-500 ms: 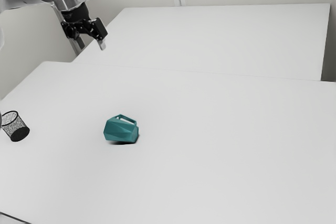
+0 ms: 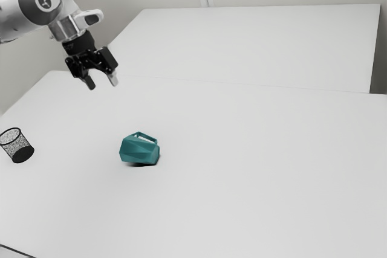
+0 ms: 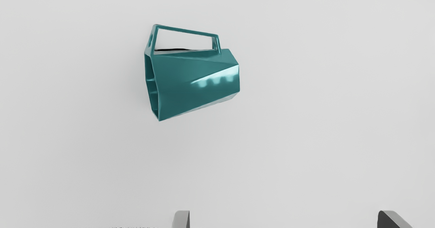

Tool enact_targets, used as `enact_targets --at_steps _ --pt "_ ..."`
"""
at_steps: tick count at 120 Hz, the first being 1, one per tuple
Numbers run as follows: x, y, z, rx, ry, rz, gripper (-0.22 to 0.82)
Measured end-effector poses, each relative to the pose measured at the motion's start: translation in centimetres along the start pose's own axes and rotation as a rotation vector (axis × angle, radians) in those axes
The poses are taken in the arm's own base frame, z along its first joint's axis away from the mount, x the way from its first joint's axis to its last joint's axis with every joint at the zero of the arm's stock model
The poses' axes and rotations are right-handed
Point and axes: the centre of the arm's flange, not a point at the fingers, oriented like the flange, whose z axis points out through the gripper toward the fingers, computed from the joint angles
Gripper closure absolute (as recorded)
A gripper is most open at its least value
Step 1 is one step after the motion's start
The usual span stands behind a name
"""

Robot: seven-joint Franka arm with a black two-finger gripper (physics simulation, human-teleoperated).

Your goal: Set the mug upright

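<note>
My gripper (image 2: 102, 83) hangs in the air above the table, up and to the left of the mug in the exterior view, with its fingers apart. A teal faceted mug (image 2: 139, 150) lies on its side, its handle uppermost in that view. In the wrist view the mug (image 3: 197, 82) shows its open mouth at one end and its narrower base at the other, well ahead of the fingertips. The gripper (image 3: 283, 217) stands wide open there, nothing between its fingers.
A black mesh cup (image 2: 17, 145) sits tilted near the exterior view's left edge. The white table (image 2: 254, 179) carries both objects, and a second white surface (image 2: 260, 43) lies behind it.
My gripper has come lower and slightly toward the exterior view's left, its fingers still apart. The mug and the mesh cup have stayed in place.
</note>
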Motion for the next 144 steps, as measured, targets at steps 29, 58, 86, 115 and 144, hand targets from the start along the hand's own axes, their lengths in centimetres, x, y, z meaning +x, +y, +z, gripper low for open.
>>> enact_targets --at_steps 29,58,86,115,144 --pt "-0.9 -10.2 4.1 -0.247 0.022 -0.108 0.0" --pt "1.2 -15.6 13.2 -0.412 0.034 -0.112 0.0" --pt "1.5 -17.0 19.2 -0.549 0.141 -0.083 0.0" --pt "1.9 -16.9 23.9 -0.615 0.175 -0.006 0.0" --pt "1.7 -15.2 25.3 -0.661 0.179 0.101 0.0"
